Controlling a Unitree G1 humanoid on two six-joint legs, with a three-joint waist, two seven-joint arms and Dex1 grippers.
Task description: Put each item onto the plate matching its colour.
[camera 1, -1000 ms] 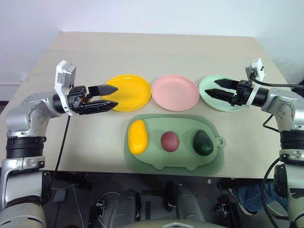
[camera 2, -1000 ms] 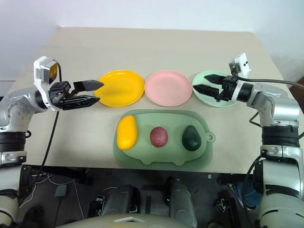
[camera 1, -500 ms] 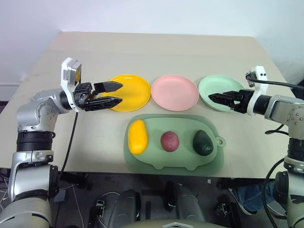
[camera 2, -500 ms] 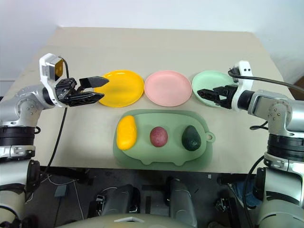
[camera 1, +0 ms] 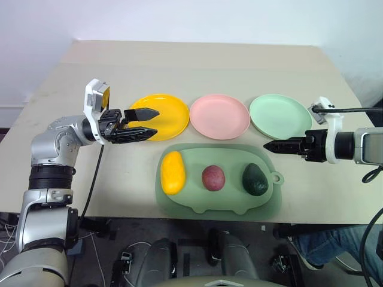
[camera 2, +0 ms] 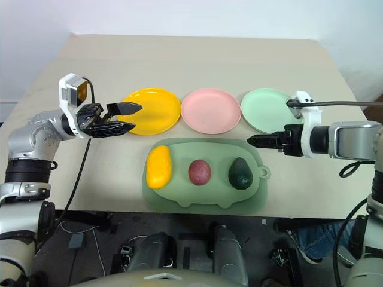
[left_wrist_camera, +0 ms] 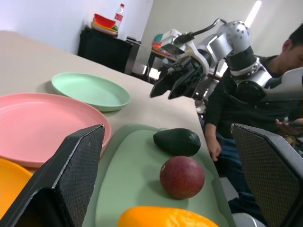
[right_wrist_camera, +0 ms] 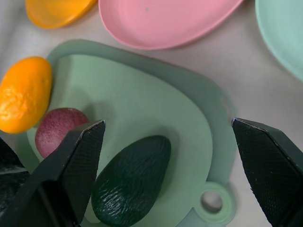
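The right end effector (camera 2: 258, 140) hangs low over the bench (camera 1: 197, 66) with its two black fingers spread and nothing between them, its tips just beside the right rim of the sage green tray (camera 1: 206, 202) and near the avocado (camera 1: 255, 179); the left end effector (camera 1: 147, 124) is likewise released and empty, poised over the near edge of the yellow plate (camera 1: 170, 113). From where I stand, the step in hand looks like the right arm lining up on the avocado, with nothing yet moved: mango (camera 1: 172, 172), maroon-red fruit (camera 1: 213, 177) and avocado sit in a row on the tray, and the yellow, pink plate (camera 1: 219, 116) and mint green plate (camera 1: 278, 116) behind it are bare. To do it well, I would bring the fingers down astride the avocado's narrower width, not end to end, and keep clear of the tray's raised rim and its little handle loop (right_wrist_camera: 211, 201). The avocado lies flat, its long axis running roughly from the plates toward the tray's front edge, the narrow end pointing toward the plates and the fat end nearer the front. The mango lies much the same way, its length parallel to the avocado's. A squeeze near the avocado's fattest part should hold best, since the taper could let it slip.
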